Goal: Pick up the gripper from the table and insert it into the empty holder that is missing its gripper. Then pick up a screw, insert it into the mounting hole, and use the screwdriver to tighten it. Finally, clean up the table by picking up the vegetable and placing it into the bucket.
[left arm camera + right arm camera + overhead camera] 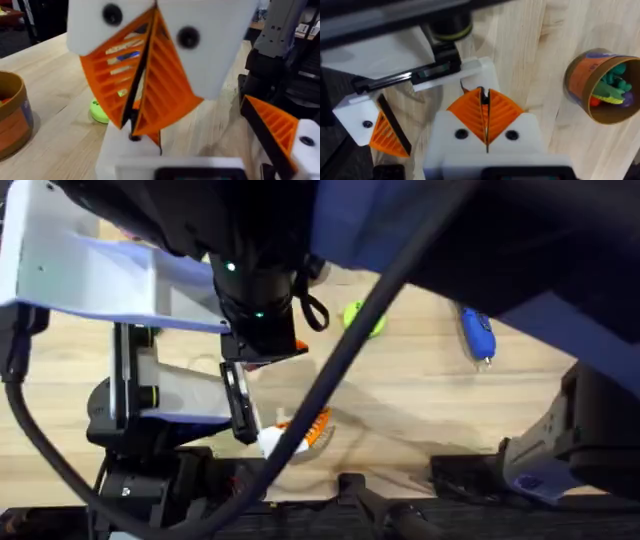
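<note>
Pinching its two orange ribbed pads tightly together, the right end effector (485, 114) holds what looks like a small dark screw, right at the top of a white finger mount (125, 152) with its orange gripper in place. That mount belongs to the left end effector (200, 142), which is spread wide and holds nothing, its other finger carrying an orange pad (272, 127). The screwdriver (478, 332) lies on the bench (420, 400), well apart from a green disc (362, 318). The bucket (605, 85) stands upright with toy pieces inside
</note>
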`<state>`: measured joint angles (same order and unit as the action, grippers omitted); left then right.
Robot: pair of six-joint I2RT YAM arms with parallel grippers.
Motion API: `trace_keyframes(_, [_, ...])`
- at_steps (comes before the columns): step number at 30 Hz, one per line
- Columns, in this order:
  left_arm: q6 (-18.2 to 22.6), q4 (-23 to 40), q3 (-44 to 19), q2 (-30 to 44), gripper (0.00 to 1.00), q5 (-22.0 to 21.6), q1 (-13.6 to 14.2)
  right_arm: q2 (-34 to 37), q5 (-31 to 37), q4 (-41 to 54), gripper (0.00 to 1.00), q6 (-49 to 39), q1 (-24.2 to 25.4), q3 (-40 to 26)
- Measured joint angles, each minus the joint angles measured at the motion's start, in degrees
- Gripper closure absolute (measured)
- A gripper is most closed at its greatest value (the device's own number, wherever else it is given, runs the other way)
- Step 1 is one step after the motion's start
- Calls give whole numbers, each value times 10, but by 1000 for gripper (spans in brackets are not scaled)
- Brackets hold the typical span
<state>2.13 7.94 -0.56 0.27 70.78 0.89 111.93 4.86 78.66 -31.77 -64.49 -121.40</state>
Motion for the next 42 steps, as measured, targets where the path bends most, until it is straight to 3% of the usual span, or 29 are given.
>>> trace_keyframes(23, [-1,0,0,0,13,0,0,12,-2,-1,993,5,-1,0])
trace_keyframes(24, [-2,0,0,0,14,0,0,12,-2,-1,924,10,-1,0])
trace_keyframes(30, [-2,0,0,0,14,2,0,13,0,-2,71,11,-1,-2])
trace_keyframes(32, [-2,0,0,0,13,2,0,13,0,-2,14,13,-1,-2])
trace_keyframes(42, [-2,0,0,0,15,2,0,-4,0,-15,9,68,26,-2])
